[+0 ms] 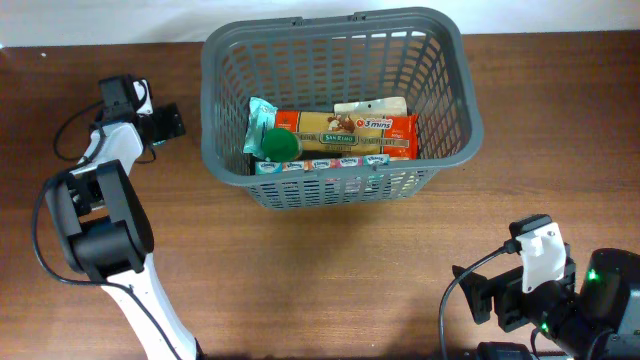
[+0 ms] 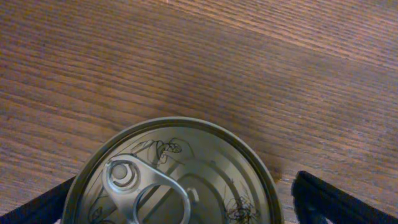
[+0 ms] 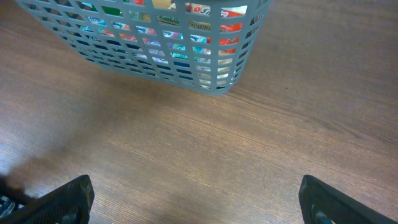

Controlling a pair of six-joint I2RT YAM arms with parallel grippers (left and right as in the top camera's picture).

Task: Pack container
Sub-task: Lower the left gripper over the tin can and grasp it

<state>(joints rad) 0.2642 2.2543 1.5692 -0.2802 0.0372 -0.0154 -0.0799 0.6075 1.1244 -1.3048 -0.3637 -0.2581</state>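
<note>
The dark grey lattice container [image 1: 225, 150] stands at the back middle of the table. It holds a red pasta pack [image 1: 345, 132], a green-lidded item [image 1: 278, 146] and a row of teal cartons [image 1: 320, 164]. It also shows in the right wrist view [image 3: 217, 84]. My left gripper [image 1: 166, 122] is at the far left; in the left wrist view its fingers [image 2: 180, 208] straddle a metal pull-tab can [image 2: 186, 180], with a gap at the right finger. The can is hidden in the overhead view. My right gripper [image 3: 196, 199] is open and empty over bare wood, in front of the container.
The brown wooden table [image 1: 330, 270] runs under everything. The left arm and its cable [image 1: 95, 220] reach in from the front edge, left of the middle. The right arm's body [image 1: 545, 290] is at the front right corner.
</note>
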